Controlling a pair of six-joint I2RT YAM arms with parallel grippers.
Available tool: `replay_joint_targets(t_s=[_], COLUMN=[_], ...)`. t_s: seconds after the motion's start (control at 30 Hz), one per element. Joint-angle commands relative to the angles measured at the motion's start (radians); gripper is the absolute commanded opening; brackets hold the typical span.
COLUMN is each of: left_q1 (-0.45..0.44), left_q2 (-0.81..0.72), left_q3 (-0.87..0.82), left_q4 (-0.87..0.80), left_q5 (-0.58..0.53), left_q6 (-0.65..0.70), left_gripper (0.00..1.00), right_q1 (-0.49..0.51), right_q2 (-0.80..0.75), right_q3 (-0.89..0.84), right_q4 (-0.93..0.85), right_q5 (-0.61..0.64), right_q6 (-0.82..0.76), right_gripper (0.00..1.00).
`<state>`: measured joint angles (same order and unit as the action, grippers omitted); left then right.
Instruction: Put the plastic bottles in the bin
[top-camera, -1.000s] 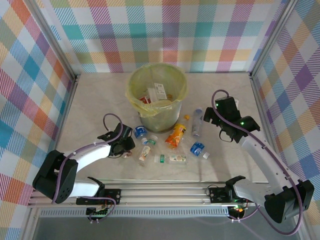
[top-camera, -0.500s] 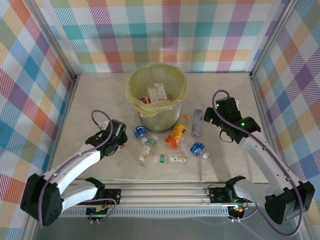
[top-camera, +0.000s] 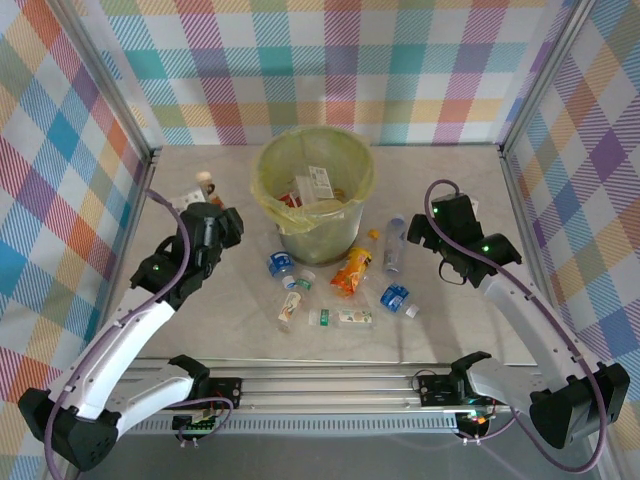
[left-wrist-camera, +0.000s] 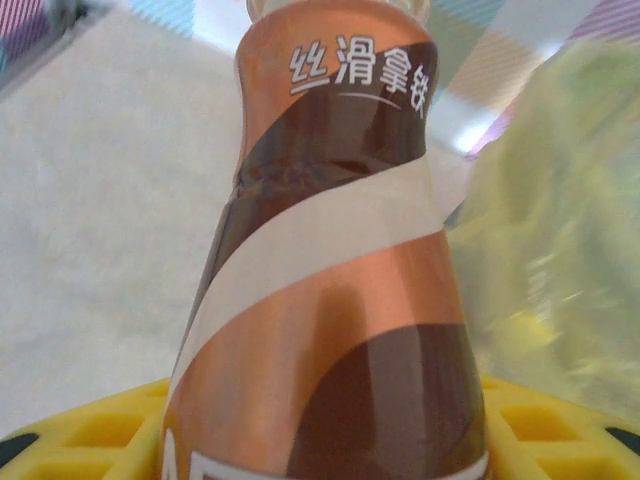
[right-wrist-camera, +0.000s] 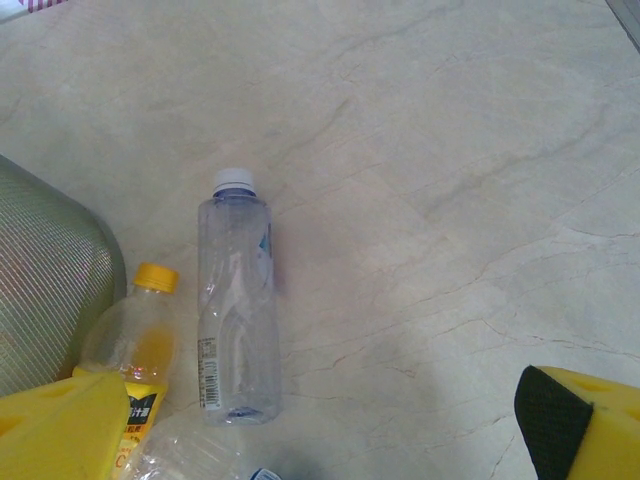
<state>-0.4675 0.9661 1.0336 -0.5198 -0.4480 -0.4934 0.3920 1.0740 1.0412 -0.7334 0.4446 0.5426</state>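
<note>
Grey marbled table (top-camera: 240, 335), near strip: you have a scatter of loose bottles (top-camera: 340, 317) lying flat between the two arms. I count roughly eight, most of them crushed, with blue, green, white and orange labels among them. None of these is in a grip.

Middle ground, right side: your right gripper (top-camera: 415, 238) hangs with its fingers wide apart and nothing between them. On its wrist view a clear bottle (right-wrist-camera: 238, 300) lies just ahead. It has a white cap, a thin label and an uncrushed body. Beside it is an orange bottle (right-wrist-camera: 140, 350) with a yellow cap, close by the foot of the bin.

Middle ground, left side: your left gripper (top-camera: 203, 207) is clamped on a brown bottle (left-wrist-camera: 330, 300), lifted clear of the table. The wrap is copper and dark brown with a white swirl and Chinese lettering near the neck. The body is full-shaped, not flattened. It runs out along the yellow fingers, cap end leading, gripped low.

Further back: the bin (top-camera: 262, 165), with its yellow-green liner, stands centre. Several bottles already lie inside. The brown bottle is left of the rim, apart from it, not yet over the opening.

Reckoning: less than half done, I'd judge. You need to carry the brown one across over the liner and release it, then work through the table lot.
</note>
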Motion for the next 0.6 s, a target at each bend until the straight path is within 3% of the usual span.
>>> replay_joint_targets(t_s=[0.0, 0.37, 0.57], left_q1=[0.011, 0.011, 0.009], left_q2=[0.046, 0.367, 0.549], left_q3=[0.105, 0.451, 0.636], left_q4=[0.078, 0.124, 0.059], left_q5=[0.056, 0.368, 0.476], left_q6=[0.131, 0.35, 0.445], left_gripper=[0.49, 0.49, 0.5], right_q1=[-0.007, -0.006, -0.007], right_q2=[-0.017, -0.017, -0.01], right_q3=[-0.016, -0.008, 0.003], right_q4=[0.022, 0.018, 0.017], right_q5=[-0.006, -0.034, -0.056], right_q6=[0.015, 0.022, 0.023], right_gripper=[1.0, 1.0, 1.0])
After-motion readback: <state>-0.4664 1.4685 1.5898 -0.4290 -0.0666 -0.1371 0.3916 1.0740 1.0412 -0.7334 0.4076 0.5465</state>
